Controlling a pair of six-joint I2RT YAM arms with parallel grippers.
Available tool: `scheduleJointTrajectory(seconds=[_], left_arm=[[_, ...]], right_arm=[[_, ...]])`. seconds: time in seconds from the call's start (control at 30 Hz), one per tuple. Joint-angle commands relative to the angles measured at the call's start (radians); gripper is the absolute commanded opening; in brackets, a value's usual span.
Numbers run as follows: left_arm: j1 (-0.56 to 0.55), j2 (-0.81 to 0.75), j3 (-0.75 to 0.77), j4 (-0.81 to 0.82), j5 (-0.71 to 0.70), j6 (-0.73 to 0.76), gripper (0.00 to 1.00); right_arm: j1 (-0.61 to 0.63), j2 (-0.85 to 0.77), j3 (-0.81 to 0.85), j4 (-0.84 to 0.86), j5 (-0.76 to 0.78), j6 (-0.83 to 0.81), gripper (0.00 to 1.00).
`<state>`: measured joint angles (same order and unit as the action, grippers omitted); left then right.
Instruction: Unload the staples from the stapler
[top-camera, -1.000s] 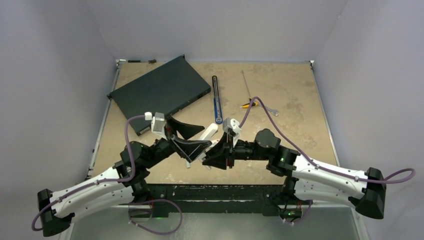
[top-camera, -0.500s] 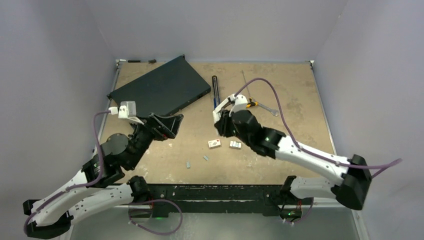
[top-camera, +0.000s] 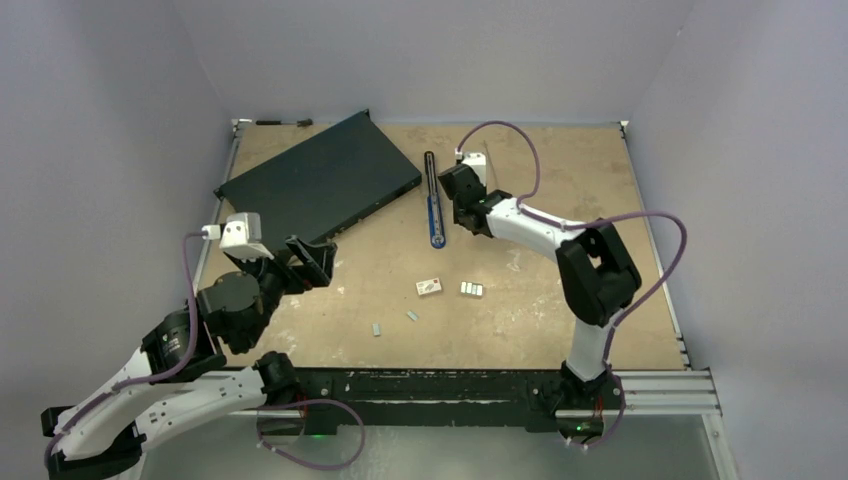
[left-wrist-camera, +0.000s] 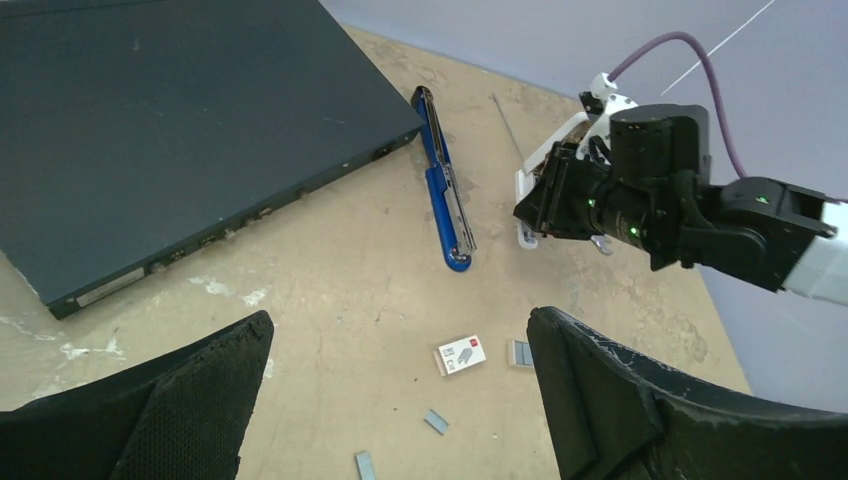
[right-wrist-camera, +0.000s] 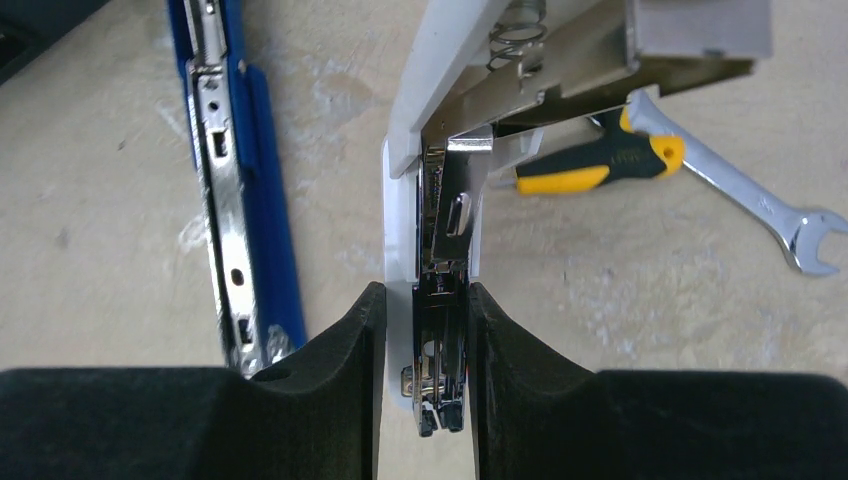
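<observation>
Right tool (right-wrist-camera: 425, 305), clamping the white stapler (right-wrist-camera: 447, 225), has swung to upper centre; left tool (left-wrist-camera: 398, 335) has withdrawn, wide, empty. Staples (top-camera: 471, 290) lie mid-frame; I judge unloading done.

White stapler (right-wrist-camera: 437, 75), blue stapler (top-camera: 432, 203), silver-grey staples (top-camera: 471, 289), mottled tan table (top-camera: 570, 180).

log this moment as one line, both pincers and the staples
left pincer: open, empty | right pincer: shut on white stapler, opened | staples: loose strips on table
</observation>
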<state>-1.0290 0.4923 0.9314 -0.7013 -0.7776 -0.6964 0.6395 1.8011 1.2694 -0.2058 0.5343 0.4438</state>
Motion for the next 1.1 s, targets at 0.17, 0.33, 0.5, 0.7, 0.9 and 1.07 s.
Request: scheduleJointTrajectory(seconds=[0.17,0.33,0.5,0.7,0.9,1.07], left_arm=[[0.001,-0.022,-0.059,-0.058,-0.009,0.041,0.96],[0.001,-0.029,-0.060,-0.060,-0.019,0.049,0.96],[0.001,-0.064,-0.065,-0.057,-0.017,0.057,0.96],[0.001,-0.075,-0.072,-0.051,-0.014,0.063,0.96],[0.001,-0.061,-0.070,-0.058,-0.014,0.059,0.96],[0.001,-0.081,-0.072,-0.058,-0.020,0.057,0.96]], right_arm=[[-0.040,0.219,0.191,0.027,0.007,-0.106,0.00],[-0.042,0.277,0.228,0.017,-0.001,-0.116,0.00],[-0.042,0.320,0.263,0.014,-0.035,-0.144,0.00],[-0.043,0.321,0.267,0.002,-0.065,-0.150,0.19],[-0.043,0.301,0.250,0.001,-0.078,-0.150,0.41],[-0.043,0.247,0.246,-0.006,-0.071,-0.148,0.51]])
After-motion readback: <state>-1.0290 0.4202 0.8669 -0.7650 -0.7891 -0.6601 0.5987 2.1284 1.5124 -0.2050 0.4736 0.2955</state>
